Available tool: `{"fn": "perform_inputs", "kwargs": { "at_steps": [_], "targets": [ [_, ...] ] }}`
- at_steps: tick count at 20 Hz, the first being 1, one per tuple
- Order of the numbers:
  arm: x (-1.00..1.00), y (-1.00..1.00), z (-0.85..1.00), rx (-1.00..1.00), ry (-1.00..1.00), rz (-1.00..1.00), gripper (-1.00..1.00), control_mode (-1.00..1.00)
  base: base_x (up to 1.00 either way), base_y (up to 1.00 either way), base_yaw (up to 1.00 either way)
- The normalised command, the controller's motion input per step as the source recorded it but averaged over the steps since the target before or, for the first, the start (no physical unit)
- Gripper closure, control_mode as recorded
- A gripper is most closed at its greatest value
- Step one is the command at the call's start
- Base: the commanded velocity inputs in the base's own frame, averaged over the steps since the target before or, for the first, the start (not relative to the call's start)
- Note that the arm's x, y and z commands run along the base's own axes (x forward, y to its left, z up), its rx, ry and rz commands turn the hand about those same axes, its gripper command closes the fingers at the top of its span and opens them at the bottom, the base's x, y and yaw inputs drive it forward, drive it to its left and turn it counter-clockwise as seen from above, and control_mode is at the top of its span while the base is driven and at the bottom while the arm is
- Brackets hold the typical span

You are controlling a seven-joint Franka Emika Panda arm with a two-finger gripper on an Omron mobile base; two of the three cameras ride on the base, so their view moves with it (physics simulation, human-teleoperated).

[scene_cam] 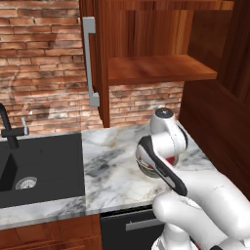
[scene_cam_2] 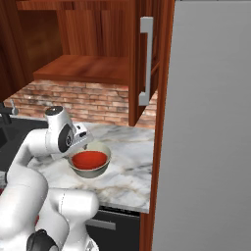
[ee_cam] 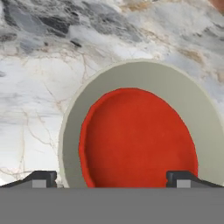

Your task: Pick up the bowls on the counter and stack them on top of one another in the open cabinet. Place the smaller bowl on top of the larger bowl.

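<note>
Glossy red bowl (ee_cam: 138, 140) nests in round grey-beige bowl (ee_cam: 144, 76)

A small glossy red bowl (ee_cam: 138, 140) sits inside a larger bowl (ee_cam: 70, 135) that is pale grey-beige with a cream rim, both on a marble counter (scene_cam: 114, 166) of white stone veined with grey, black and faint tan. Above it, the open cabinet (scene_cam: 156, 68) is reddish-brown wood with streaked grain and a pale grey bar handle (scene_cam: 90, 61), and the wall (scene_cam: 44, 58) behind is red-brown brick with light mortar lines and whitish smudges. The sink (scene_cam: 44, 166) is black with a black faucet (scene_cam: 7, 127) and a silver drain (scene_cam: 26, 183), and a plain flat grey panel (scene_cam_2: 211, 127) stands at the right of the right base view.
</note>
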Motion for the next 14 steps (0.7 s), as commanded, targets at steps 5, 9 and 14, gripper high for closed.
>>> {"fn": "perform_inputs", "kwargs": {
  "at_steps": [5, 9, 14],
  "targets": [
    [-0.3, 0.11, 0.0, 0.0, -0.03, -0.06, -1.0, -1.0, 0.0, 0.0, 0.0],
    [-0.06, 0.23, 0.0, 0.0, -0.05, -0.03, -1.0, -1.0, 0.0, 0.0, 0.0],
    [0.03, 0.28, 0.0, 0.0, -0.05, -0.04, -1.0, -1.0, 0.0, 0.0, 0.0]
  ]
}}
